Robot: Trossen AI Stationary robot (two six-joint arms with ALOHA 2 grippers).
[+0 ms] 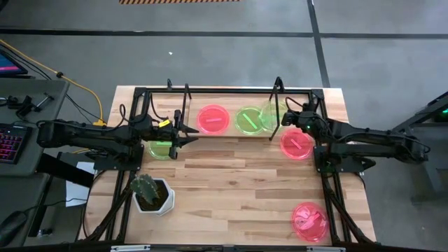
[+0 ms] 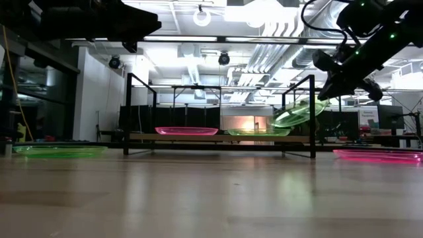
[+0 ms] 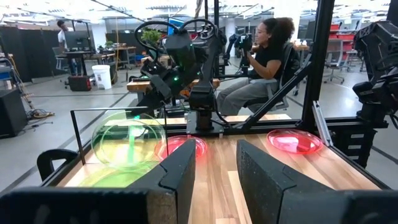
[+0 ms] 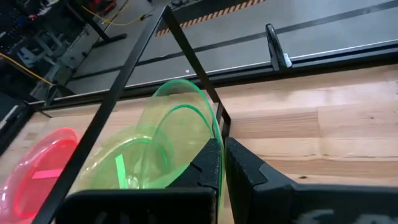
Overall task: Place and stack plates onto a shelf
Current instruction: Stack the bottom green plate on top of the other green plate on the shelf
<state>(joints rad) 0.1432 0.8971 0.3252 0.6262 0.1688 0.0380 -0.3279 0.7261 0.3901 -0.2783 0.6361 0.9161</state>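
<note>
**Operator:** Working outward from the shelf (image 1: 227, 136): nearest me, a little past its right end, one pink plate (image 1: 309, 221) lies flat by the table's front edge. A second pink plate (image 1: 297, 143) sits just off the shelf's right front corner. A green plate (image 1: 162, 148) lies off the shelf's left front corner, under my left gripper (image 1: 183, 133).

**Observer:** And on the shelf itself?

**Operator:** A pink plate on the board (image 1: 213, 118), left of centre, and a green plate on the board (image 1: 250, 120) to its right. I carry the tilted green plate (image 2: 299, 112) above the shelf's right end, its low edge close over that resting green one.

**Observer:** What worries you?

**Operator:** I judge the slant the main risk. If I let go at this angle, the plate could slide off the stack or catch the shelf's right upright rod (image 2: 311, 116), which stands just beside it. A rim pinch on slick plastic could also slip as I level it.

**Observer:** Grip state?

**Operator:** The right gripper (image 4: 222, 163) is clenched on the tilted green plate's rim, fingers pressed nearly together. The left one hangs at the shelf's left end, fingers parted with a clear gap, holding nothing.
</note>
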